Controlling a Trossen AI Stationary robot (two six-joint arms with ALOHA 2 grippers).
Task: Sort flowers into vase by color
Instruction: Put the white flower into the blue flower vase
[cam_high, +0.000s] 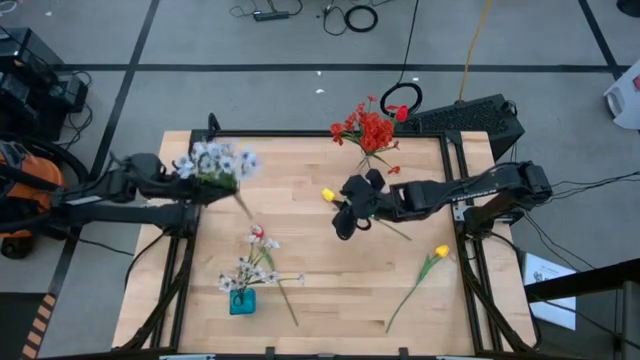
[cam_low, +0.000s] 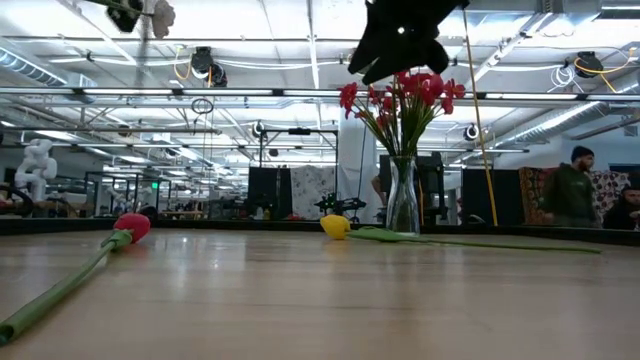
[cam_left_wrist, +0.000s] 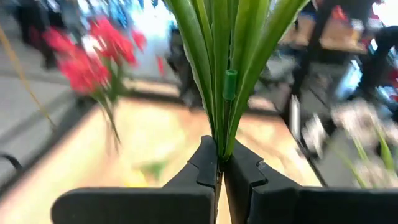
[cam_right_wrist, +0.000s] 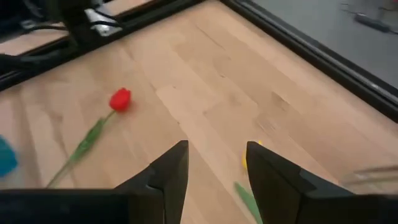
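White blossom spray (cam_high: 218, 162) sits pinched by its green stalks in my left gripper (cam_left_wrist: 220, 163), upper left of the overhead frame. My right gripper (cam_high: 345, 222) hovers spread and empty at centre, just beside a yellow tulip (cam_high: 328, 195). Red flowers (cam_high: 368, 130) stand in the glass vase (cam_low: 403, 197) at top centre

The left arm's dark two-finger gripper (cam_left_wrist: 221, 168) is raised over the table's left side, its fingers pinched together on a green-stemmed spray of white blossoms (cam_high: 215, 162). The right arm's dark two-finger gripper (cam_right_wrist: 214, 165) hangs above mid-table, fingers parted, holding nothing.
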